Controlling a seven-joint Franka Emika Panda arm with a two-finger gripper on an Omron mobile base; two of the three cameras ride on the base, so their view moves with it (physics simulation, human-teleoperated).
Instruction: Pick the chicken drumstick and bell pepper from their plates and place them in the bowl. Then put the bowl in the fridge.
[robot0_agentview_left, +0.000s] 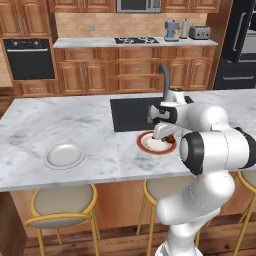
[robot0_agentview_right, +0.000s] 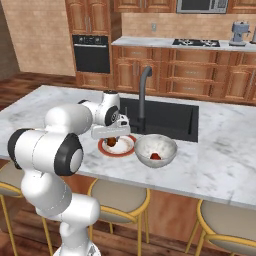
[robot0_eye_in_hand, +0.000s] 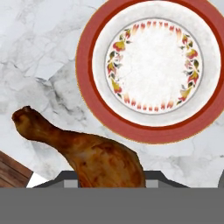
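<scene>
The pincer (robot0_agentview_right: 113, 140) is clamped on the drumstick (robot0_eye_in_hand: 83, 151) and holds it clear above the red-rimmed plate (robot0_eye_in_hand: 151, 65). In the hand view that plate lies bare beneath, with the meat's thick end between the fingertips and its thin bone end sticking out to one side. In the right base view the drumstick (robot0_agentview_right: 112, 141) hangs just over the plate (robot0_agentview_right: 118, 146), not yet across to the bowl (robot0_agentview_right: 155, 150), which stands just beside the plate on the bench (robot0_agentview_right: 225, 150), in front of the sink (robot0_agentview_right: 167, 117).

A small red thing lies at the bottom of the bowl; this is most likely the pepper (robot0_agentview_right: 156, 156), so that half of the loading looks done. The plain plate (robot0_agentview_left: 64, 155) sits bare, well apart to the left on the bench in the left base view.

By my reckoning the task is nearly halfway. Left to do: carry the drumstick sideways over the bowl and let it go, then grasp the bowl and take it to the fridge (robot0_agentview_left: 239, 45), whose black front stands at the far right, behind the bench. One of its doors looks open from here.
</scene>
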